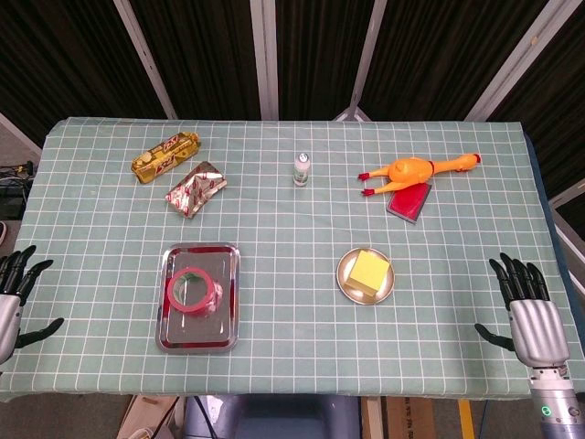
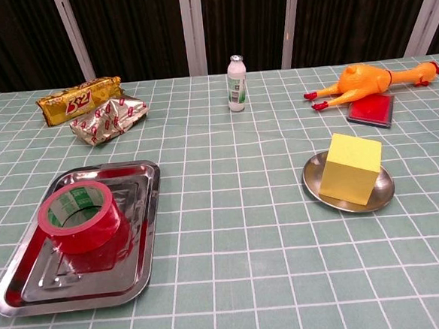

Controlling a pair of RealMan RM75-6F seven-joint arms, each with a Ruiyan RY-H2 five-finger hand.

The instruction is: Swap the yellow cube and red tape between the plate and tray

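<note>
- Above the near right edge of the table, the right hand [image 1: 528,309] is hovering still with its fingers apart and pointing up the table, grasping nothing; it is showing only in the head view.
- Opposite, the left hand [image 1: 18,291] is peeking in at the near left edge, only partly in frame; its dark fingers are spread and it is holding nothing.
- Nearest the right hand, the yellow cube [image 1: 370,270] is sitting on the plate [image 1: 345,277], a small round metal dish; the cube is filling most of it.
- Well apart to the left, the red tape [image 1: 194,292] is lying flat inside the tray [image 1: 199,334], a rectangular steel one; the roll is sitting toward the tray's far half.
- Farther back on the right, a rubber chicken [image 1: 411,171] is lying on its side, overlapping the far edge of a red card [image 1: 409,201].
- At the middle back, a small white bottle [image 1: 302,168] is standing upright.
- Back left, a gold snack packet [image 1: 165,156] and a crumpled red-and-silver wrapper [image 1: 195,189] are lying just beside each other.
- Under everything, a green checked cloth [image 1: 292,338] is covering the table.
</note>
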